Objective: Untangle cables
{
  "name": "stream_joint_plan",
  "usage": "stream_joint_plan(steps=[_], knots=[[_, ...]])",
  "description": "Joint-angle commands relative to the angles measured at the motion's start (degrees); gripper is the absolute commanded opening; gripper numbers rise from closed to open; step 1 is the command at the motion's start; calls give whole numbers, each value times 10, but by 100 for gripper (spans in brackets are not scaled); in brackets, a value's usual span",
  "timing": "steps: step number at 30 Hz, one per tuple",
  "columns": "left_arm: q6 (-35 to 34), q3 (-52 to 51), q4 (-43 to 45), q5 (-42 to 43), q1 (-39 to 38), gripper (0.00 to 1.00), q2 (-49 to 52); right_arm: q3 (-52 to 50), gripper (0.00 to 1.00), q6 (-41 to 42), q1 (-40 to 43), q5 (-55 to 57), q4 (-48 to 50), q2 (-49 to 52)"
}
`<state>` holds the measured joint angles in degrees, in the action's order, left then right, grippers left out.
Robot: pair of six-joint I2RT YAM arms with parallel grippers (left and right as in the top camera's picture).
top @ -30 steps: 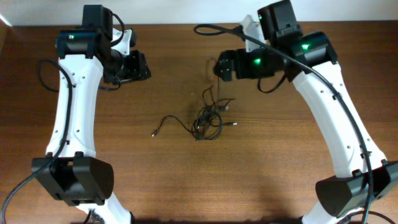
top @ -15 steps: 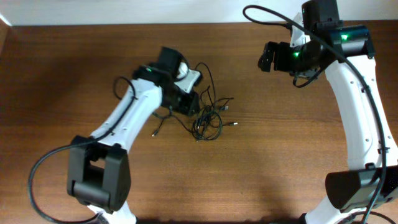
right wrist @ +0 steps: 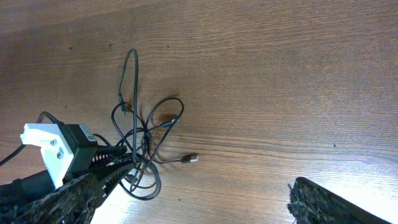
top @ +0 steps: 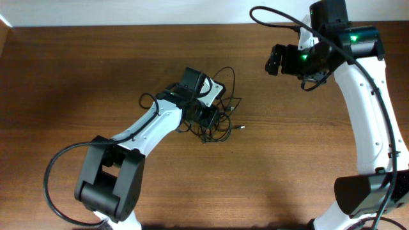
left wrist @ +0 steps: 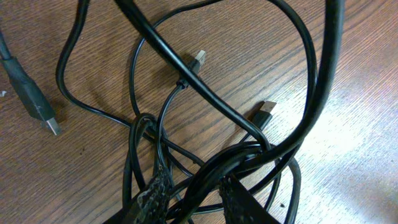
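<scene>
now clamping the left gripper (left wrist: 196, 199) on a few strands of the cables (left wrist: 186, 87), bunched right at its tips and looping out ahead on the counter (top: 96, 76), likely to anchor them for a pull. holding the right gripper (top: 273, 59) wide open and empty, well clear, probably to leave room.

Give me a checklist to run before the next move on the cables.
1. Cables inside the left gripper: ok, several strands run between its fingers.
2. Left grip firm: cannot tell.
3. Right gripper open: ok, jaws wide apart.
4. Right gripper clear of the clump: ok, it hangs off to the side and touches nothing.
5. A free plug to pull: ok, one sticks out of the clump's side, flat on the table.
</scene>
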<state>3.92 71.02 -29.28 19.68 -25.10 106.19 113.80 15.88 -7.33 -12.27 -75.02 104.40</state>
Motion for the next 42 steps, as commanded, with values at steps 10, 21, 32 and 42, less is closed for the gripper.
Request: stream_joint_plan(steps=[10,21,32,42], knots=[[-207,72,-19,141,104,0,-98,8,86,-21,-29,-77,7,-8],[-221,72,-27,200,110,0,-132,8,55,31,-159,-91,93,21],[-328,72,-20,221,113,0,-132,7,41,121,-190,-96,97,101],[-373,72,31,417,144,0,-132,8,4,122,-169,-98,147,99]])
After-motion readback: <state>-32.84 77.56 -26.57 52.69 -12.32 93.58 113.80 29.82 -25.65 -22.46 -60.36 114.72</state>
